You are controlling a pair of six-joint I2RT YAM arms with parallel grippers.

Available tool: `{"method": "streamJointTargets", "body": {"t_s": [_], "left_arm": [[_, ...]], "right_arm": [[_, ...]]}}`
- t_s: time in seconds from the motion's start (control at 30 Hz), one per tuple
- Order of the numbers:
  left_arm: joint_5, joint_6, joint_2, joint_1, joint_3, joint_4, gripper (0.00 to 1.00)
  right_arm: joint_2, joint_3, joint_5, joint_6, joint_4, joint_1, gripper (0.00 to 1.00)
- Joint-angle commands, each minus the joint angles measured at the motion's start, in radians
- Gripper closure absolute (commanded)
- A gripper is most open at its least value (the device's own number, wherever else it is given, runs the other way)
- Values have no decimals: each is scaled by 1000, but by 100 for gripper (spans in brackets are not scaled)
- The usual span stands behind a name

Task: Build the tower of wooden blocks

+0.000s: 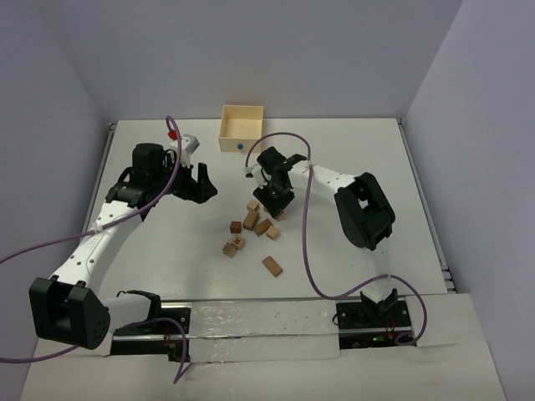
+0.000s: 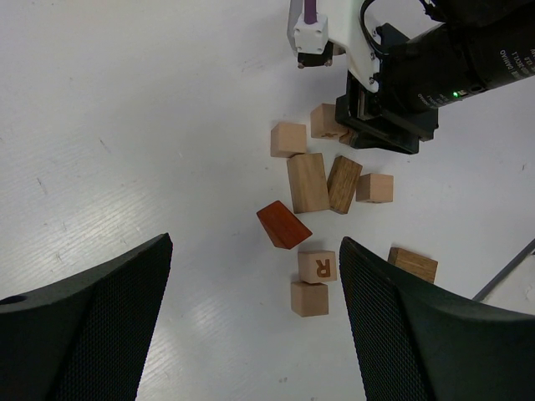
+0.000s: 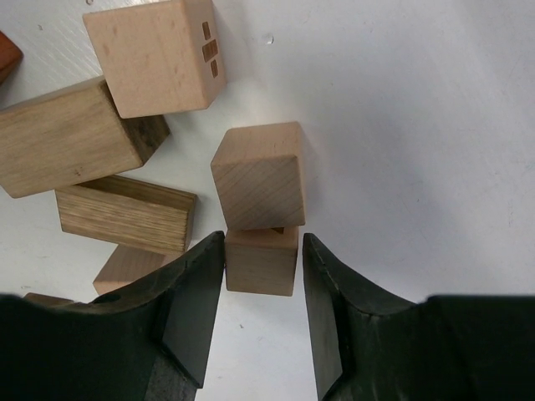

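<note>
Several small wood blocks (image 1: 251,219) lie loose on the white table, one layer deep; no tower is in view. My right gripper (image 1: 274,205) is low at the cluster's far right side. In the right wrist view its fingers (image 3: 262,251) are open around a pale cube (image 3: 261,261). The left finger touches the cube and a small gap shows at the right finger. A second pale cube (image 3: 257,174) touches it just beyond. My left gripper (image 1: 194,185) is open and empty, above the table left of the blocks. Its view shows a reddish block (image 2: 282,225) and an "R" cube (image 2: 318,266).
The pale square wooden box (image 1: 241,127) with a blue dot stands at the back centre. A lone brick (image 1: 272,266) lies nearer the front. Purple cables loop over both arms. Bricks (image 3: 63,138) and a larger cube (image 3: 155,54) crowd the right gripper's left side.
</note>
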Motion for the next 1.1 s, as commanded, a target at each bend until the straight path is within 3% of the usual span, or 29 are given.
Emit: {"method": "streamJointTargets", "body": {"t_s": [0.0, 0.53, 1.07], "left_arm": [[1, -2, -10, 5, 38, 11, 13], [0, 1, -8, 5, 35, 15, 13], [1, 1, -4, 5, 35, 14, 13]], "right_arm": [[-30, 48, 5, 2, -21, 9, 52], [9, 105, -20, -10, -42, 8, 57], [32, 113, -20, 6, -38, 11, 53]]}}
